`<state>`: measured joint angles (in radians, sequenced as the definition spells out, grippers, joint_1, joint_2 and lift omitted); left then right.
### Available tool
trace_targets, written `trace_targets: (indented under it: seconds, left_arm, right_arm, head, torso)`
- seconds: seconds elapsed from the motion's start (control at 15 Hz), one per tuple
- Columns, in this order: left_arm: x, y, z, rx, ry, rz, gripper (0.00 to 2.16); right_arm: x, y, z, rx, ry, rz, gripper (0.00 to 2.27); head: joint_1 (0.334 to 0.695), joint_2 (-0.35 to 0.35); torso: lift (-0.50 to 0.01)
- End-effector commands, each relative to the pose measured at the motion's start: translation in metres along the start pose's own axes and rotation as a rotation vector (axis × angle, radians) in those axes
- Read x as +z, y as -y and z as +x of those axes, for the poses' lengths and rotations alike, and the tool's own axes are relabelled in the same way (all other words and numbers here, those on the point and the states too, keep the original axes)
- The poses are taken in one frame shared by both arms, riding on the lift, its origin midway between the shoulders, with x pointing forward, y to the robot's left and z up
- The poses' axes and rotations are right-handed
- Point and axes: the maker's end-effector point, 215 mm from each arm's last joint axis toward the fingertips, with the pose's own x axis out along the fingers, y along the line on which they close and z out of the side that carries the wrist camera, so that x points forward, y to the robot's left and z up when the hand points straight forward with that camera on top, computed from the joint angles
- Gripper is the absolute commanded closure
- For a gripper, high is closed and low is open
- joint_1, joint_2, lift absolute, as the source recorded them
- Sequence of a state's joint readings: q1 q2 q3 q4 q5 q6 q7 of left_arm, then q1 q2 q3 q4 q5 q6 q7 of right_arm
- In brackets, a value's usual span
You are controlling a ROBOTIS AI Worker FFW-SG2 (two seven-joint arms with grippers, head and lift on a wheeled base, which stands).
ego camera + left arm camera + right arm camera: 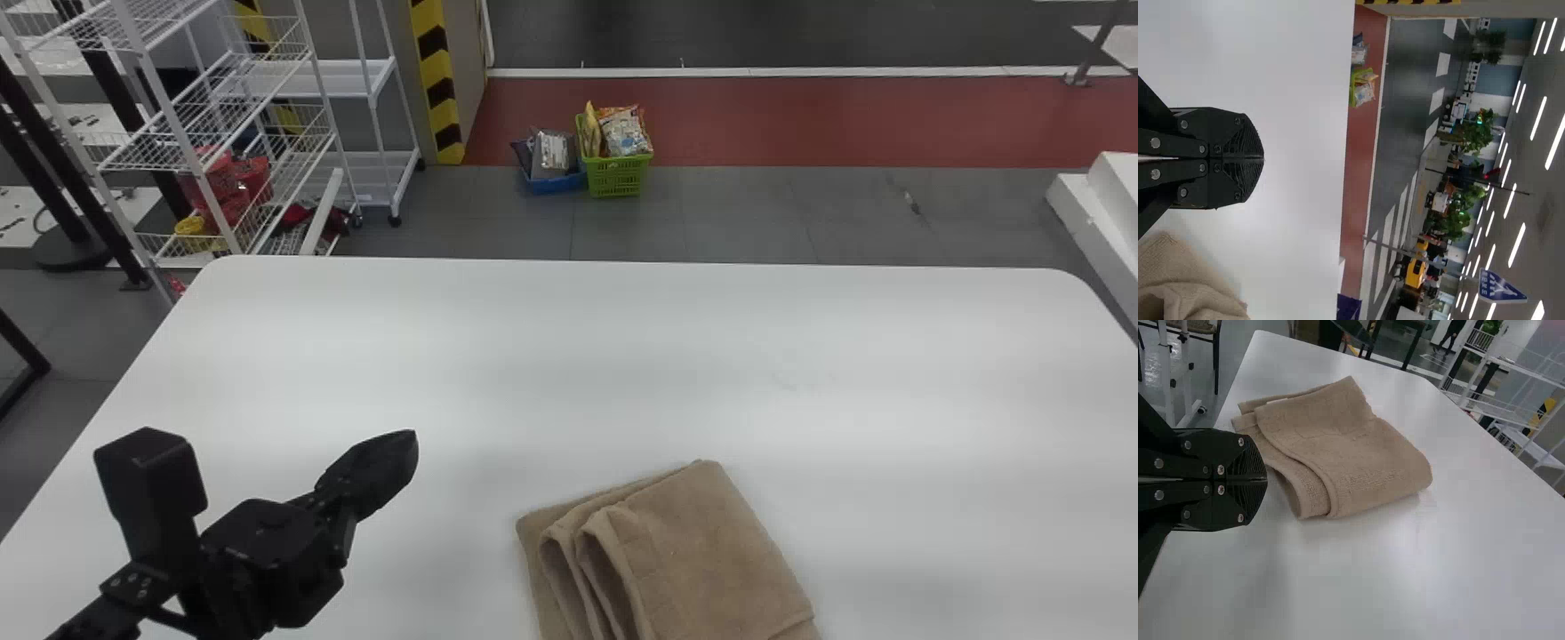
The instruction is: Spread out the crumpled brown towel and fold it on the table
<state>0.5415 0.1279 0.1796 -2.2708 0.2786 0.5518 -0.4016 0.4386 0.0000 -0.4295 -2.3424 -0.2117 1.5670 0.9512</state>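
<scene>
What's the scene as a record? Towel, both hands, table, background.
towel: brown, folded into layers, lying on the table
towel_held: no
left_hand: left hand, shut, empty, off to the towel's left
right_hand: right hand, shut, empty, near the towel
table: white, rounded far corners
background: wire rack beyond the table's far left; green basket with packets on the floor, blue basket beside it

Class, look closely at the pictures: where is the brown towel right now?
In the head view, the brown towel lies folded on the white table, at the edge nearest the robot, to the right of the left gripper.
</scene>
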Motion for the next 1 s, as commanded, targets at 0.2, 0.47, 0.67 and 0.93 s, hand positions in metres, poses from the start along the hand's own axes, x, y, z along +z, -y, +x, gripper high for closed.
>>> trace_targets:
  seconds: [0.2, 0.47, 0.67, 0.93]
  left_arm:
    - [0.001, -0.005, -0.003, 0.004, 0.003, -0.01, 2.14]
    - [0.002, -0.002, -0.005, -0.004, 0.009, -0.022, 2.14]
    - [0.001, -0.002, -0.006, -0.007, 0.009, -0.026, 2.14]
    - [0.001, -0.001, -0.006, -0.013, 0.011, -0.028, 2.14]
  right_arm:
    - [0.014, 0.033, 0.024, -0.042, -0.018, 0.059, 1.78]
    - [0.045, 0.029, 0.032, -0.038, 0.013, 0.036, 1.78]
    - [0.063, 0.027, 0.042, -0.029, 0.021, 0.03, 1.78]
    - [0.063, 0.019, 0.059, -0.017, -0.011, 0.018, 1.78]
  head:
    - [0.695, 0.044]
    - [0.695, 0.041]
    - [0.695, 0.034]
    - [0.695, 0.045]
  torso:
    - [-0.127]
    - [-0.127]
    - [-0.127]
    - [-0.127]
